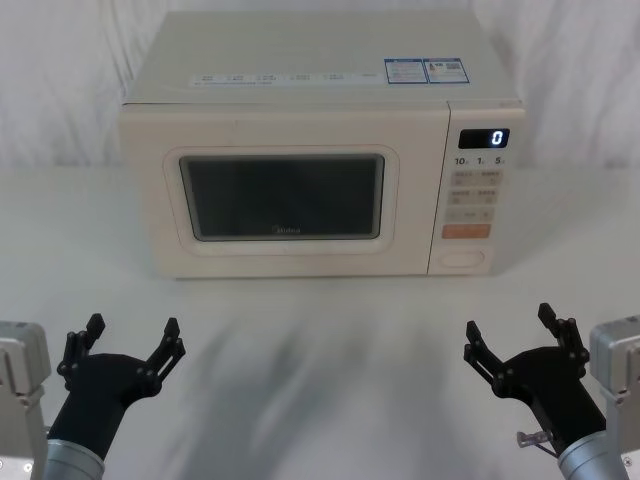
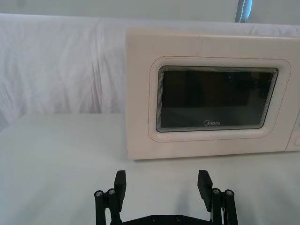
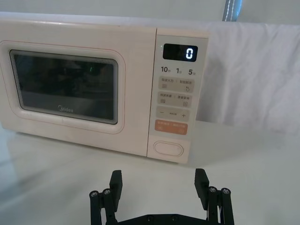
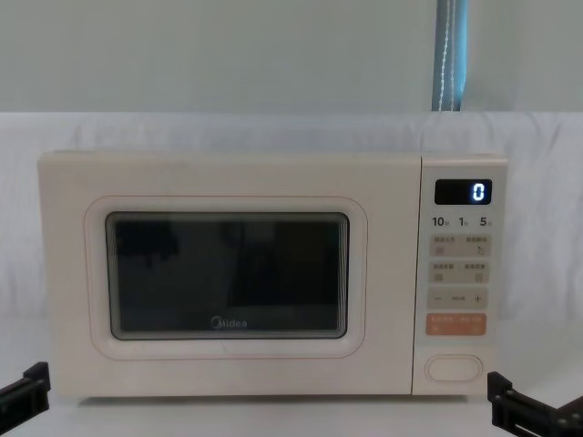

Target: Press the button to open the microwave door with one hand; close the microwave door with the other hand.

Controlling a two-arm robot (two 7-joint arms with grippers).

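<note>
Microwave point(image 1: 300, 90) cream all over. Door point(image 1: 285, 195) cream, window dark grey-black, grey logo low on it. Display point(image 1: 483, 138) black, white "0". Small keys point(image 3: 175, 93) beige with grey print. Rectangular key point(image 1: 466, 231) orange. Wide button point(image 1: 465, 257) cream, thin outline. Bench point(image 1: 320, 380) white; far backdrop cloth point(image 2: 61, 65) white. Left claw point(image 1: 132, 338) black; right claw point(image 1: 510, 328) black.

From my head camera: a white-draped table point(image 1: 320, 380) carries the cream microwave point(image 1: 300, 100), sitting flat toward its far side.
</note>
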